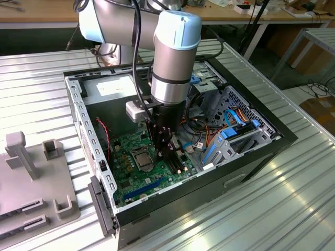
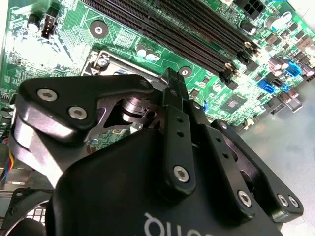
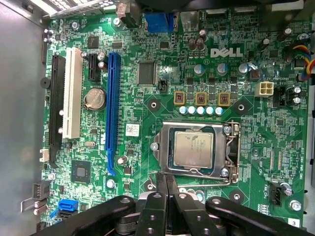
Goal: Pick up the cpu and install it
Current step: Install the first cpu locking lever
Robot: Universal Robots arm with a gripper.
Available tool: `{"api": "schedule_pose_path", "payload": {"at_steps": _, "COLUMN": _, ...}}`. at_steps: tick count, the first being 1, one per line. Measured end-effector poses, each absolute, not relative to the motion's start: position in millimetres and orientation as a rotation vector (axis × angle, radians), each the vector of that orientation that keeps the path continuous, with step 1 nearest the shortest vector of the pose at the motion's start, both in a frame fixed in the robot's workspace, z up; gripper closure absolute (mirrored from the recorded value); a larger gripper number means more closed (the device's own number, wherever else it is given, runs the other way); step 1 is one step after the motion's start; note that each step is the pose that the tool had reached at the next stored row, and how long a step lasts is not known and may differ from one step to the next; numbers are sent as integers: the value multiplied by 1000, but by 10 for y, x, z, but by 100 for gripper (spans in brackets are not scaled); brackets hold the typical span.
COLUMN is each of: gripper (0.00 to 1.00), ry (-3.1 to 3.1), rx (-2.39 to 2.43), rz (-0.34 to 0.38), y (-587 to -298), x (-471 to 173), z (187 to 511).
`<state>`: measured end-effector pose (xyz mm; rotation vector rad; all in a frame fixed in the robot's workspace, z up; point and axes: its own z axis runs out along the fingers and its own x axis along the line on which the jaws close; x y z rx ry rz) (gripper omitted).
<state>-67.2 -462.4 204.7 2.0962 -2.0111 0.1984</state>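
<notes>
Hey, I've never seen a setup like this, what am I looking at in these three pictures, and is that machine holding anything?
It is a robot arm reaching down into an open computer case that lies on a ribbed metal table. The exterior view is taken by a camera standing off the arm. The two wrist views come from cameras riding on the arm, looking past its black gripper at the green motherboard. In the first wrist view the gripper's fingers are closed together and hold nothing. The cpu, a small silvery square chip, sits inside its metal socket frame. The gripper's tip is just beside that frame. Long black memory slots run nearby.
</notes>
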Motion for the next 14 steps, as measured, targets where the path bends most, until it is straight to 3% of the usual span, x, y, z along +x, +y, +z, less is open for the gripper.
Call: {"api": "schedule_pose_path", "payload": {"at_steps": 14, "gripper": 87, "ry": -2005, "rx": 2117, "rz": 219, "y": -4629, "x": -672, "z": 1986}}
